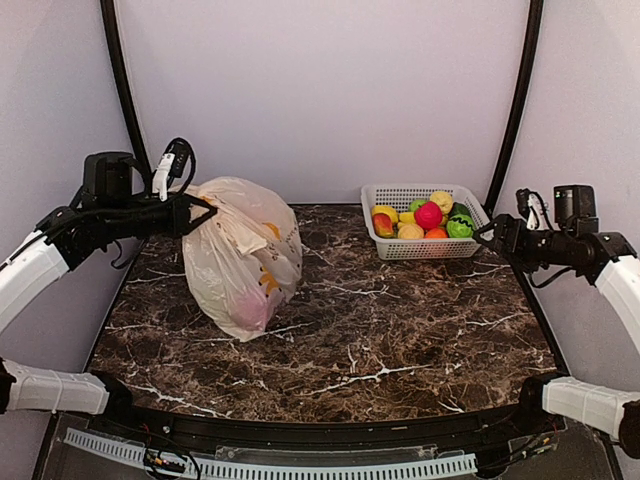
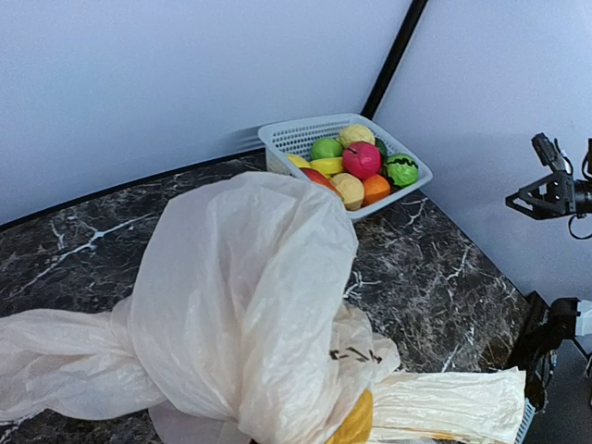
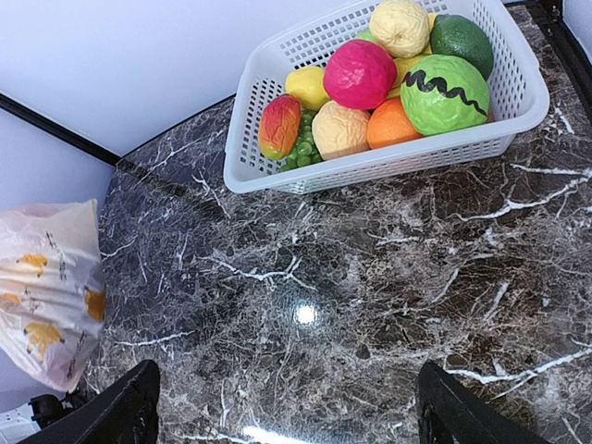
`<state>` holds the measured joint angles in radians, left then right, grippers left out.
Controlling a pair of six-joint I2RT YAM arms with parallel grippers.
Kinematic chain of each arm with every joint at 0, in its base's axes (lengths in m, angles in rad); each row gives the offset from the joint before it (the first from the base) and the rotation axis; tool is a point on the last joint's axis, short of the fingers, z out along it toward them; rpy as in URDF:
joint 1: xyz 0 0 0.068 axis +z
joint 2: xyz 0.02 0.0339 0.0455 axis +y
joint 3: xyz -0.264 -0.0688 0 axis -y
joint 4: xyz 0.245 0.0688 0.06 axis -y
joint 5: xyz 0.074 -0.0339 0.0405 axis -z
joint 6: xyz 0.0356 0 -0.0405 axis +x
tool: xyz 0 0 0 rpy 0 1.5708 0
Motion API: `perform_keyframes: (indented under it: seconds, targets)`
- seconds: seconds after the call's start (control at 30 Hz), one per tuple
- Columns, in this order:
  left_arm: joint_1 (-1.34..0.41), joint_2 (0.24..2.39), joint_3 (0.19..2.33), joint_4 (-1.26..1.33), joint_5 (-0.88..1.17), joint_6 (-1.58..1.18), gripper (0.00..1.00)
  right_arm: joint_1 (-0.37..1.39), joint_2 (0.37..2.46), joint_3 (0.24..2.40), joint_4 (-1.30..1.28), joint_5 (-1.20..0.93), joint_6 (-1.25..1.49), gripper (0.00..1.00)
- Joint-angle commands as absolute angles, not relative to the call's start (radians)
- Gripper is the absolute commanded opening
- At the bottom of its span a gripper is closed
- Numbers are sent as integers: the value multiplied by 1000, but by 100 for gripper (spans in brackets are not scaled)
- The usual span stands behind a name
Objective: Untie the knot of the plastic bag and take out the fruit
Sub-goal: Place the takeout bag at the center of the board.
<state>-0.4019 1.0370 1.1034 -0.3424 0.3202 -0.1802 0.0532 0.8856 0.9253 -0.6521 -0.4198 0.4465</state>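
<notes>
Starting only: knot [image 2: 129, 333] tied, plastic bag [image 1: 245, 262] shut; left end effector [image 1: 201, 214] gripping the bag; right end effector [image 3: 287, 375] spread.

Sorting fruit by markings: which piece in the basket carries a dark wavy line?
The bright green ball beside the orange one; only it has a black squiggle across its top.

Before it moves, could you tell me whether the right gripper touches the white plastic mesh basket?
Apart: right wrist view shows bare marble between the fingers and basket.

Open marble [image 1: 350, 320] between bag [image 1: 245, 255] and basket [image 1: 430, 248]
</notes>
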Motion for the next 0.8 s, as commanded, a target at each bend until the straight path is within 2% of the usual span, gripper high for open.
perform_keyframes:
  seconds: [0.0, 0.4, 0.6, 0.77]
  targets:
    - [-517, 1024, 1105, -322, 280, -202, 1, 63, 857, 921, -669, -427, 445, 93]
    - [-799, 1094, 1099, -337, 100, -209, 1, 88, 788, 883, -618, -502, 466, 92]
    - [-876, 1116, 983, -147, 88, -278, 1, 109, 779, 846, -576, -517, 497, 92]
    - [-915, 1232, 1032, -85, 78, -272, 1, 127, 771, 830, -560, -519, 509, 91]
